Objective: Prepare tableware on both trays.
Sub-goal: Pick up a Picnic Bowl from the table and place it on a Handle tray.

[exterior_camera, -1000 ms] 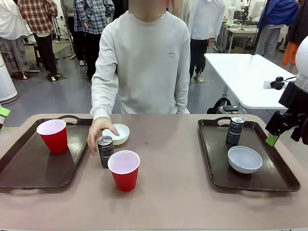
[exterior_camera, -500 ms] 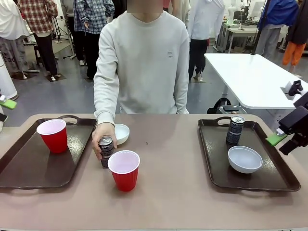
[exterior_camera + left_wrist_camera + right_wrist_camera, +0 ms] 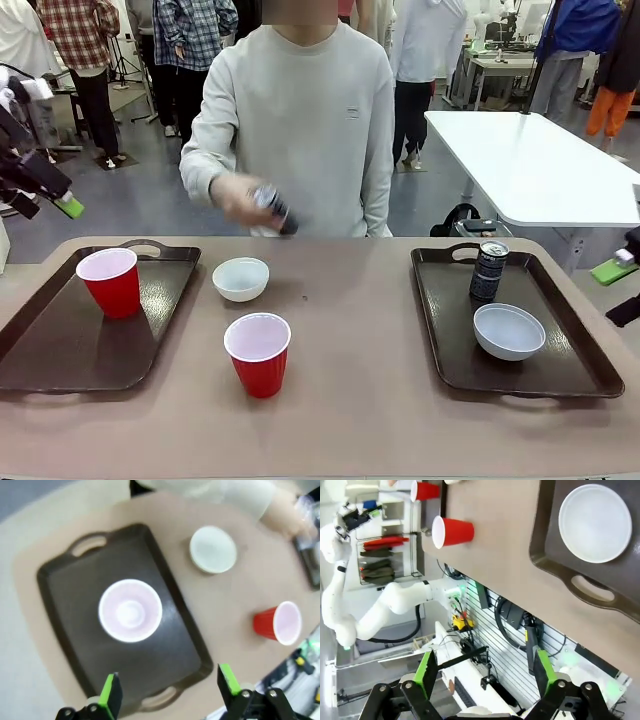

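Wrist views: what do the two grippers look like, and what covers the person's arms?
The left gripper and right gripper match: black two-finger bodies with slim fingers carrying bright green pads. The left arm is glossy white with rounded segments. The person wears a pale grey long-sleeved sweatshirt with a small mark on the chest.

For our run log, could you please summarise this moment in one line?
hand holds can aloft; left tray: cup; right tray: second can, bowl; table: loose bowl, loose cup; left tool open; right tool open
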Robot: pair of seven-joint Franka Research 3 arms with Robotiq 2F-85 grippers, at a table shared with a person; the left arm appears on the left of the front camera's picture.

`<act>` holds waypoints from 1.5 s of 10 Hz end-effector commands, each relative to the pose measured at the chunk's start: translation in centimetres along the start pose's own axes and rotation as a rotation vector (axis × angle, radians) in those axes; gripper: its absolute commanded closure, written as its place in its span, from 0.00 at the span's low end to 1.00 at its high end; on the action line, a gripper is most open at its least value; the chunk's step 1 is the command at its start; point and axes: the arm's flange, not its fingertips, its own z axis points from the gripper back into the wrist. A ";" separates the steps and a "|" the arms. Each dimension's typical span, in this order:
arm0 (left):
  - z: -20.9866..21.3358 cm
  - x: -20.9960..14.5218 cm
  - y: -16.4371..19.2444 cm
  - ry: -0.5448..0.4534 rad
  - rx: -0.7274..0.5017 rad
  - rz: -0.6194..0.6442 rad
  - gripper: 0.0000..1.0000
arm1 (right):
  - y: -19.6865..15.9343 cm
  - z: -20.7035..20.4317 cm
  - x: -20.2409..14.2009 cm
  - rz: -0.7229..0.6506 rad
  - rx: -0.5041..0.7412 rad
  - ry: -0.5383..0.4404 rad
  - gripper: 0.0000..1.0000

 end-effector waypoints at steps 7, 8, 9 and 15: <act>-0.7 -0.7 -1.9 0.047 0.089 -0.033 0.00 | 0.0 0.0 0.0 0.000 0.000 0.000 0.00; -0.8 -1.3 -2.2 0.047 0.078 -0.038 0.00 | 0.0 0.0 0.0 0.000 0.000 0.000 0.00; -1.5 -0.2 -3.7 0.023 0.127 -0.013 0.00 | 0.0 0.0 0.0 0.000 0.000 0.000 0.00; -3.6 -1.0 -6.3 0.154 0.251 -0.088 0.00 | 0.0 0.0 0.0 0.000 0.000 0.000 0.00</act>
